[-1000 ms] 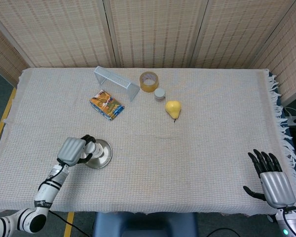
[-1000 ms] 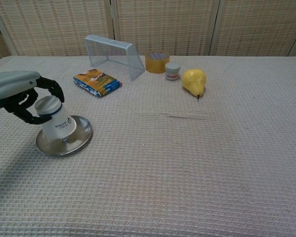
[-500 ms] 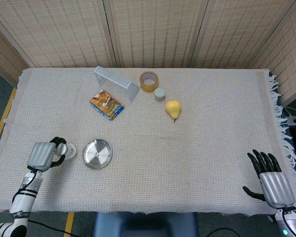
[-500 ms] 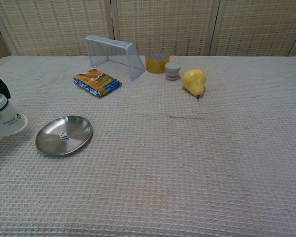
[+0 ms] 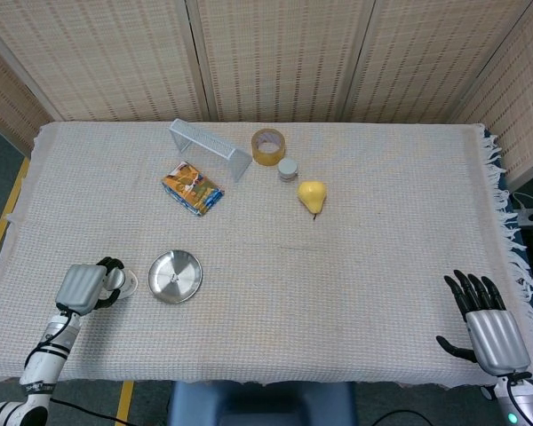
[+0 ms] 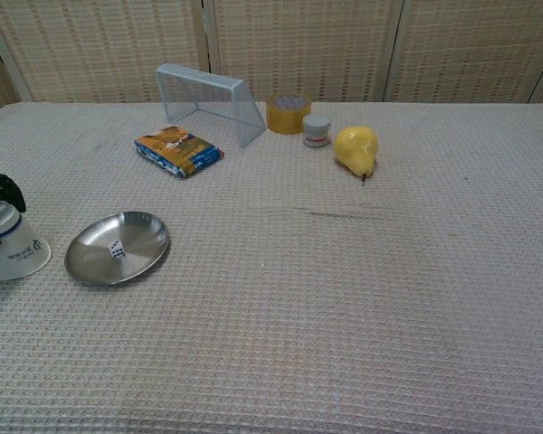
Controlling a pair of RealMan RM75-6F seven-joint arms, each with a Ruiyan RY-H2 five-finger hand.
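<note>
My left hand (image 5: 87,286) grips an upside-down white cup (image 6: 9,249) at the table's near left, its mouth down on the cloth. Only dark fingertips (image 6: 2,186) of that hand show in the chest view. Just right of the cup lies a round metal plate (image 5: 175,276) with a small white die (image 6: 116,248) on it. My right hand (image 5: 489,326) hovers at the near right corner, fingers spread, holding nothing; the chest view does not show it.
At the back stand a clear plastic rack (image 5: 210,147), a tape roll (image 5: 268,146), a small jar (image 5: 288,169) and a yellow pear (image 5: 312,194). A colourful packet (image 5: 192,188) lies left of centre. The fringed cloth edge (image 5: 513,240) runs along the right.
My left hand lifted the cup off the plate, uncovering the die, carried it left and set it lower onto the cloth. The right hand stayed put.
</note>
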